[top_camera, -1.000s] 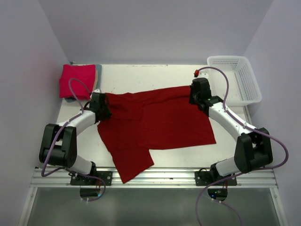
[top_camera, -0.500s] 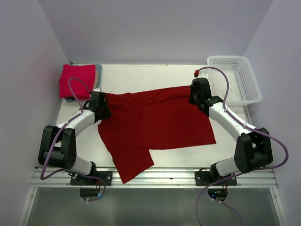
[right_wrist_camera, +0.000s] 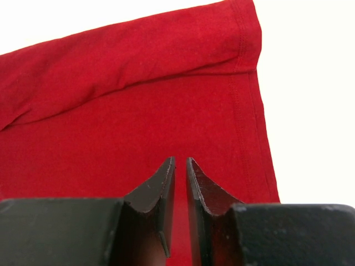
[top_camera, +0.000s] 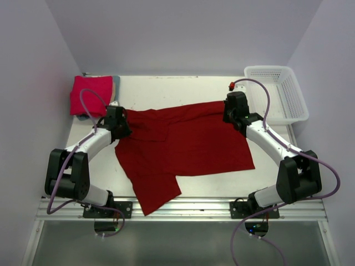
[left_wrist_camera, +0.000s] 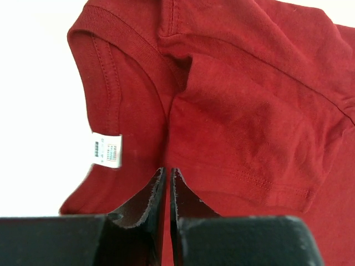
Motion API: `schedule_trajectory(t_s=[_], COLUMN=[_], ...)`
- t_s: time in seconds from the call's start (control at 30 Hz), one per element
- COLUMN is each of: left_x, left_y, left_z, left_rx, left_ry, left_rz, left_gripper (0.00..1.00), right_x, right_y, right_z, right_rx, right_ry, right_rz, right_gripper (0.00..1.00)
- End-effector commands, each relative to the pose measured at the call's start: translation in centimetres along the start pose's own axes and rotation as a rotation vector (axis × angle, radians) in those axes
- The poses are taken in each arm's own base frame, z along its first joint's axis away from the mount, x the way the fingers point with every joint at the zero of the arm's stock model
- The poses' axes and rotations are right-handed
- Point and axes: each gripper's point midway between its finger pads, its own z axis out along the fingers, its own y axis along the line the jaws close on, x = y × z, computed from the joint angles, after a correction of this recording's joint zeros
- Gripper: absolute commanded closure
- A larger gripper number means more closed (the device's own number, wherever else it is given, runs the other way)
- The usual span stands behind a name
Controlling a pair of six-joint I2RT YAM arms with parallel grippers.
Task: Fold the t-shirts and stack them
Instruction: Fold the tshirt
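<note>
Reaching over the dark red t-shirt on the worktop with left hand and right hand, one at each end of its long way. Nearly shut on both sides; cannot tell if the left is pinching cloth.

Pale lilac walls enclose the white flat table on three sides; the light is soft and even.

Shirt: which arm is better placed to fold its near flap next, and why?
Probably the left: the shirt's flap lies beside the left arm's base, while the right gripper is at the far corner.
</note>
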Motion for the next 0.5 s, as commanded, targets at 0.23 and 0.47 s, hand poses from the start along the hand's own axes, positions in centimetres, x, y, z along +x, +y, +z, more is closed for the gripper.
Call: schedule_trajectory(t_s=[0.23,0.47], left_x=[-2.3,-1.5], left_y=[-1.2,-0.8], left_z=[-1.0,0.1], left_rx=[0.037,0.024], left_ry=[-0.058,-0.041], left_rz=[-0.001,0.011], left_gripper=[0.87,0.89], right_x=[-0.5,-0.3], right_y=[-0.3,-0.3], right_z=[-0.2,-0.2], right_rx=[0.016,0.014], right_ry=[-0.024,-0.019], right_rz=[-0.003,-0.002], right_gripper=[0.83,0.83])
